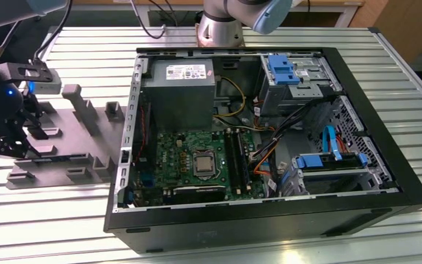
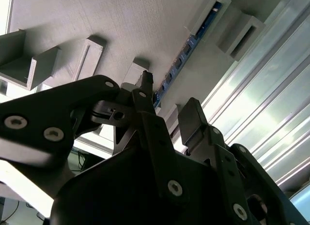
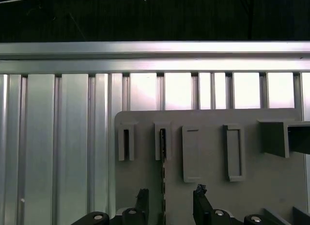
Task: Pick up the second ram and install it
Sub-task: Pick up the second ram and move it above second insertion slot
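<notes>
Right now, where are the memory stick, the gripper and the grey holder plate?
memory stick (image 3: 162,176), first wrist view, its thin edge.
gripper (image 3: 171,195), first wrist view, midway between its fingertips.
grey holder plate (image 3: 212,157), first wrist view, bare surface.

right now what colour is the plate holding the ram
Plain grey; the holder plate holding the second ram shows best in the first wrist view.

The setting is a robotics laboratory or test workshop. The work surface is a slotted aluminium-profile table. The base of a robot arm stands at its far edge in the exterior view. An open desktop computer case lies on its side on the table, with the motherboard exposed. Beside it, a grey printed fixture plate carries holder blocks, and the gripper hangs over that plate.
</notes>
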`<state>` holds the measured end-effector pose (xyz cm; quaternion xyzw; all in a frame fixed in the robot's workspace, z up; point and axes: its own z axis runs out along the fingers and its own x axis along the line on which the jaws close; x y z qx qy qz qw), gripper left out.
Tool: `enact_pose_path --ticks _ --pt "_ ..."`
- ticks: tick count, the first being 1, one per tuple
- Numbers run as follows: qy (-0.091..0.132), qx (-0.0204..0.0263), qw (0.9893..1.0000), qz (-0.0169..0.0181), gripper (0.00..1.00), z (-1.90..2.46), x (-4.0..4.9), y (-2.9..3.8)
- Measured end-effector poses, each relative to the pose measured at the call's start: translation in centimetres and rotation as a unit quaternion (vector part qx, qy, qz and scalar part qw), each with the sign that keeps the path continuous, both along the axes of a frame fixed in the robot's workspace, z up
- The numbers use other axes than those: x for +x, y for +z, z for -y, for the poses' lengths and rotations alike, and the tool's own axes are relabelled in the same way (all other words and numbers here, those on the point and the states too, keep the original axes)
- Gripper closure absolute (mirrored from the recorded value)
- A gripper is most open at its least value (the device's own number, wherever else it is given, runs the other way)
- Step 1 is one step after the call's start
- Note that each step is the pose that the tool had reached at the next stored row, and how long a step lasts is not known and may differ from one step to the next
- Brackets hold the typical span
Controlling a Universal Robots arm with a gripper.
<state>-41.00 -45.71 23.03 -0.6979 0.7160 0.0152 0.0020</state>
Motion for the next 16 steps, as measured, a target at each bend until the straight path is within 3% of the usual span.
enact_pose_path --ticks 9,16 --pt "0.000 0.0000 1.0000 0.0000 0.51 0.00 0.00 -1.10" --pt "0.000 0.0000 1.0000 0.0000 0.51 0.08 -0.02 -1.30"
